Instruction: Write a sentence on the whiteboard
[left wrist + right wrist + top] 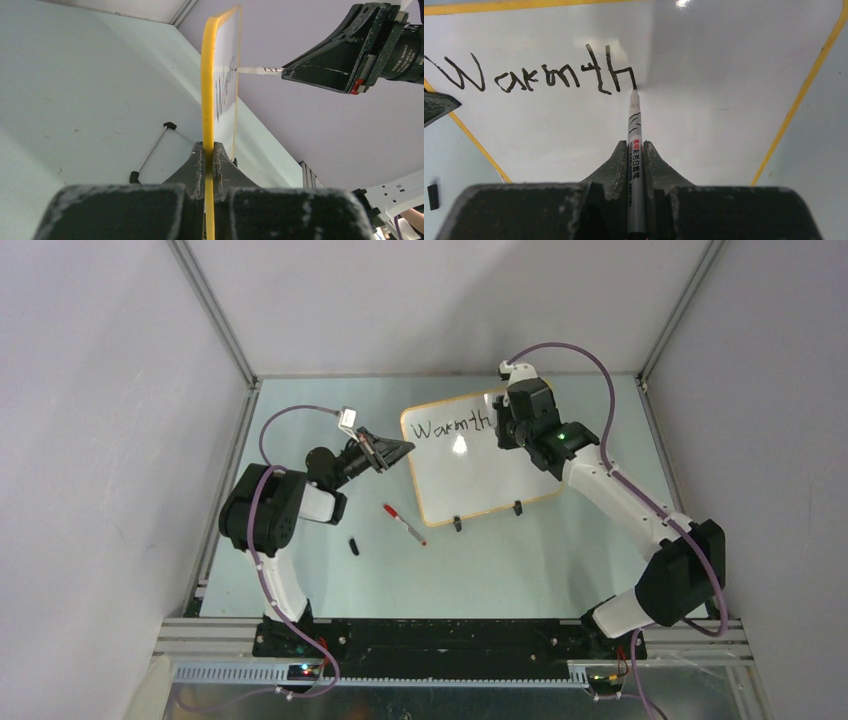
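Note:
The whiteboard (pixel 470 465) lies tilted mid-table, with a thin orange-tan frame. Black writing on it reads "Warmth" (pixel 452 427), the only part of the sentence in view. My left gripper (pixel 397 450) is shut on the board's left edge; the left wrist view shows that yellow edge (pixel 207 100) pinched between the jaws (pixel 210 150). My right gripper (pixel 505 430) is shut on a grey marker (pixel 634 150). The marker's tip touches the board at the end of the "h" (pixel 624 75). The writing also shows in the right wrist view (pixel 539 75).
A red-capped marker (pixel 403 523) lies on the table left of the board's near edge. A small black cap (pixel 354 545) lies nearer my left arm. Two black clip feet (pixel 487 516) sit at the board's near edge. Grey enclosure walls stand around the table.

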Controlling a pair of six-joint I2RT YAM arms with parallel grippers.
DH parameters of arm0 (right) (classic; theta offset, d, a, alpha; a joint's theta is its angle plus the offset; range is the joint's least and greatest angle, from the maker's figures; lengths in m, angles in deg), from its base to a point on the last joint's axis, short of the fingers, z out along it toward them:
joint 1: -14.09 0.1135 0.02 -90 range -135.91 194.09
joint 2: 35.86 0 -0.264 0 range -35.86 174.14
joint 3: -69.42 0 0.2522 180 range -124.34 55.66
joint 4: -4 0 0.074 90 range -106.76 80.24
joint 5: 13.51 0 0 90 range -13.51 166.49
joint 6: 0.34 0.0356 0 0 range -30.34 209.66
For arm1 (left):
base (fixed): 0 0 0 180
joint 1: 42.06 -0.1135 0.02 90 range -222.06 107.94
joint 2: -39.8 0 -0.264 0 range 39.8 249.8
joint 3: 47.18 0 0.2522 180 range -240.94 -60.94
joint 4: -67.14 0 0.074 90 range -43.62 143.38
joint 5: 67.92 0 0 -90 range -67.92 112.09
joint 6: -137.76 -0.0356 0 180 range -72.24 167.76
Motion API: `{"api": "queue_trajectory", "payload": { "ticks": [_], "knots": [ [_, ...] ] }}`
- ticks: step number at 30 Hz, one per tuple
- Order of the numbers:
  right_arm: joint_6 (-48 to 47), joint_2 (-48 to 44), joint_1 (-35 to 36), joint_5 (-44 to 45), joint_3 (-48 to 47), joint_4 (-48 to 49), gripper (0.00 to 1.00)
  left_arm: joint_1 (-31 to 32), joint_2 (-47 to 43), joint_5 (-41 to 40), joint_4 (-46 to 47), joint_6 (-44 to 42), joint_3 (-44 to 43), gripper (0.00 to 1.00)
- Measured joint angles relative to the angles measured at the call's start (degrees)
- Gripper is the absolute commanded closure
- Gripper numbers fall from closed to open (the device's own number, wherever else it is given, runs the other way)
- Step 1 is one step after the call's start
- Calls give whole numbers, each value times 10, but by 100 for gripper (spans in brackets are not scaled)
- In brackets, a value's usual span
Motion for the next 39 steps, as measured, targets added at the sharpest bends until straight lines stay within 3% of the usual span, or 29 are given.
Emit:
{"api": "queue_trajectory", "payload": {
  "ticks": [14,25,32,39],
  "knots": [
    [2,-138,36,-10,75,65,100,-2,0,2,2,0,0,89],
    [2,-146,57,-22,138,125,100,-8,5,2,12,2,0,76],
    [9,-178,70,-32,199,209,100,-10,4,0,16,2,3,58],
    [37,-182,83,-24,246,279,100,-14,-2,-6,15,-5,26,52]
  ]
}}
